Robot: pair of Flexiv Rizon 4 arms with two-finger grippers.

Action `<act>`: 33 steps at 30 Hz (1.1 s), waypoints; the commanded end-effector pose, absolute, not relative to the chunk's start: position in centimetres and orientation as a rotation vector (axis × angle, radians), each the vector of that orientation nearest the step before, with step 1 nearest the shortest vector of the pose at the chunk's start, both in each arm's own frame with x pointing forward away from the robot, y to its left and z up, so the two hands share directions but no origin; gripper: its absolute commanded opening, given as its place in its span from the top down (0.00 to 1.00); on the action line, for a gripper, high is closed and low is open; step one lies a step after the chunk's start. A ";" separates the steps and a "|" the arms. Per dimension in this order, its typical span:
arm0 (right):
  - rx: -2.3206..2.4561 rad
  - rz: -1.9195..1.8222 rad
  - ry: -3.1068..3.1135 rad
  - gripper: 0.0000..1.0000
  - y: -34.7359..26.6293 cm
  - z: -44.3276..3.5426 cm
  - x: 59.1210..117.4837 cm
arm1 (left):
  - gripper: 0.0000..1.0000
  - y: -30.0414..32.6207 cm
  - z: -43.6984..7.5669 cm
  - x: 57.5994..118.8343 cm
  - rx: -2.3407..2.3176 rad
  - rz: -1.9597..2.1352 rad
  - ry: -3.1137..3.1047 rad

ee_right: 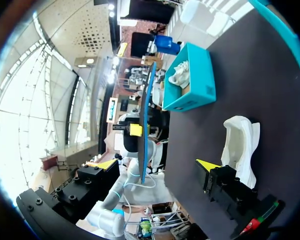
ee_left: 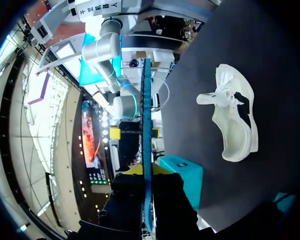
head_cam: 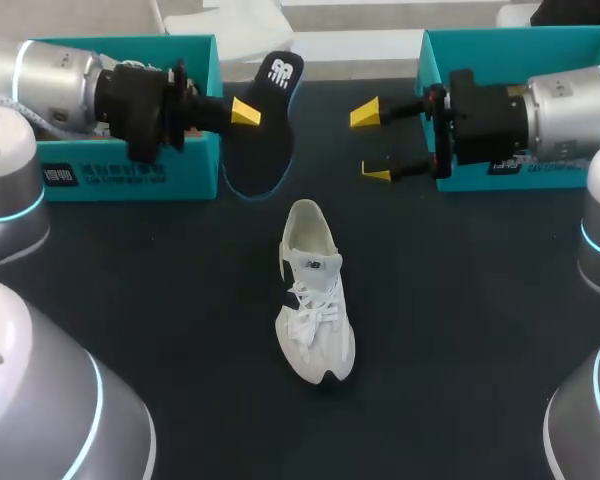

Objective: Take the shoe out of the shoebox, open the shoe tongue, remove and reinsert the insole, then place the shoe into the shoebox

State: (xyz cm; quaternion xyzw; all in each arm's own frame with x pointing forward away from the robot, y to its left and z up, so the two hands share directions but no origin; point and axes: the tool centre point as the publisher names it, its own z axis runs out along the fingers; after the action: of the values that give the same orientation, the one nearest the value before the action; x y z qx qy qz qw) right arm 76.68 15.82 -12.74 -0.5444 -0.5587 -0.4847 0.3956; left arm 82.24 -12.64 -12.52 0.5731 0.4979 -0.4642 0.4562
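my left gripper [head_cam: 248,113] is closed on the black insole [head_cam: 265,140], pinching it near one end so that it stands on edge, lifted above the dark table [head_cam: 460,300] just in front of the left teal box [head_cam: 130,172]. in the left wrist view the insole [ee_left: 147,130] shows as a thin blue-edged line running straight out from between my fingers. my right gripper [head_cam: 372,143] hangs empty with its yellow tips spread wide, facing the insole from the other side and apart from it, close to the right teal box [head_cam: 500,45]. the right wrist view looks between those fingers [ee_right: 207,165] at the insole [ee_right: 146,115] edge-on, with the left teal box [ee_right: 200,85] behind it and another white shoe [ee_right: 180,75] inside. the white shoe [head_cam: 315,305] stands upright on the table, out of both boxes, nearer to me than either gripper, heel toward the boxes and toe toward me, its laces loose.
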 end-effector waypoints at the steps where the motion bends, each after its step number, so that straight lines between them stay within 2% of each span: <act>1: -1.357 -1.217 -1.418 0.00 17.3 -13.3 77.6 | 1.00 -13.8 -13.1 81.9 1.387 -1.134 1.205; 16: -1.255 -1.178 -1.438 0.02 20.8 -14.4 78.8 | 1.00 -17.5 -14.8 83.7 1.314 -1.049 1.149; 18: -1.249 -1.174 -1.437 0.21 20.9 -14.5 78.7 | 1.00 -17.7 -14.9 84.0 1.314 -1.034 1.153; 24: -1.244 -1.170 -1.431 0.50 20.9 -14.6 78.5 | 1.00 -18.1 -14.8 84.6 1.262 -1.053 1.151; 33: -1.234 -1.174 -1.426 0.58 20.9 -14.8 78.9 | 1.00 -19.1 -15.2 84.4 1.254 -1.068 1.157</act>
State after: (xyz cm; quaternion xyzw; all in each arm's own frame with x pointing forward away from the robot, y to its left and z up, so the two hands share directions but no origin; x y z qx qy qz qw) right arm 78.71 20.67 -14.71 -0.4979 -0.5747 -0.4746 0.4434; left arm 84.31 -18.67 -14.99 0.5271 0.4865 -0.4490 0.5328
